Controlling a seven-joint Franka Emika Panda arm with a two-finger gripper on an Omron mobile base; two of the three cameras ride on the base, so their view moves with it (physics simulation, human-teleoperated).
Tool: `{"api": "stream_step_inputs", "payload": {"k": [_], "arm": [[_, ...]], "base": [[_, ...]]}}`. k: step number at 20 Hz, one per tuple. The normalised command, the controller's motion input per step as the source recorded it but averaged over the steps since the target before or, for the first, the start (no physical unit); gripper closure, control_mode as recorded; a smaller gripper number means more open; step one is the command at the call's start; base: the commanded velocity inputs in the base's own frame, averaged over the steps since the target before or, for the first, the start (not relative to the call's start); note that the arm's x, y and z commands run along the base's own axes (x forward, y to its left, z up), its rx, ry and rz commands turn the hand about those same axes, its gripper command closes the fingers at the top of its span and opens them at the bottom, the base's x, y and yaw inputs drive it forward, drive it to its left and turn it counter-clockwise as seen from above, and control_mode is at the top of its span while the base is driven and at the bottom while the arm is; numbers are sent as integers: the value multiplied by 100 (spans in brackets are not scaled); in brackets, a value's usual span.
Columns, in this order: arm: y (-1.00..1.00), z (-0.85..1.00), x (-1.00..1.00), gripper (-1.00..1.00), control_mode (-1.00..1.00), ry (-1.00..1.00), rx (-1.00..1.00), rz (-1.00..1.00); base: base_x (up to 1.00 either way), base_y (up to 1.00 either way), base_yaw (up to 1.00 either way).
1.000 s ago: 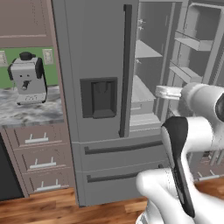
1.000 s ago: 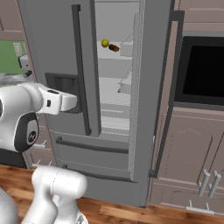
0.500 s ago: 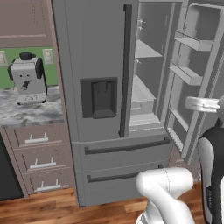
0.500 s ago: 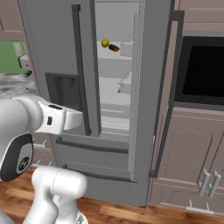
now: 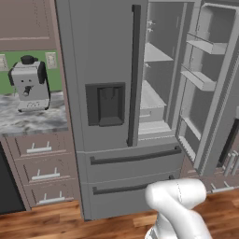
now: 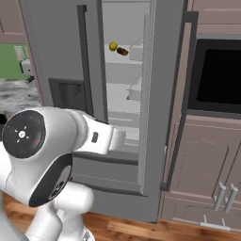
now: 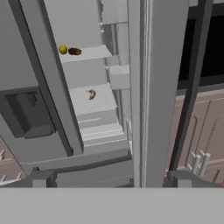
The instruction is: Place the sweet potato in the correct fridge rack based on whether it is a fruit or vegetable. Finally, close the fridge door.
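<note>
Before the open fridge door [image 7: 146,87], gripper [image 7: 111,179] gapes wide, empty.

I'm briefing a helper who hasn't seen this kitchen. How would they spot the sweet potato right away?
Find the grey fridge with its right door swung open. On an upper fridge rack inside lie two small things side by side. The sweet potato is the stubby dark reddish-brown one, next to the round yellow fruit; the curved yellow banana lies one shelf lower.

no readable text, no labels, no brands, no numbers on any surface
</note>
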Motion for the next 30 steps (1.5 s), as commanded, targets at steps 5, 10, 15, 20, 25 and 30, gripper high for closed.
{"api": "stream_step_inputs", "payload": {"k": [5, 10, 15, 20, 25, 30], "arm": [[-67, -9, -8, -100, -100, 0, 0, 1], [-46, -15, 0, -100, -100, 0, 0, 0], [-71, -20, 0, -100, -100, 0, 0, 0], [-58, -14, 9, -100, -100, 0, 0, 0], [-40, -14, 26, -100, -100, 0, 0, 0], [-16, -14, 30, -100, -100, 0, 0, 0]], "base": [[0, 0, 0], [0, 0, 0], [0, 0, 0], [0, 0, 0], [0, 0, 0], [0, 0, 0]]}}
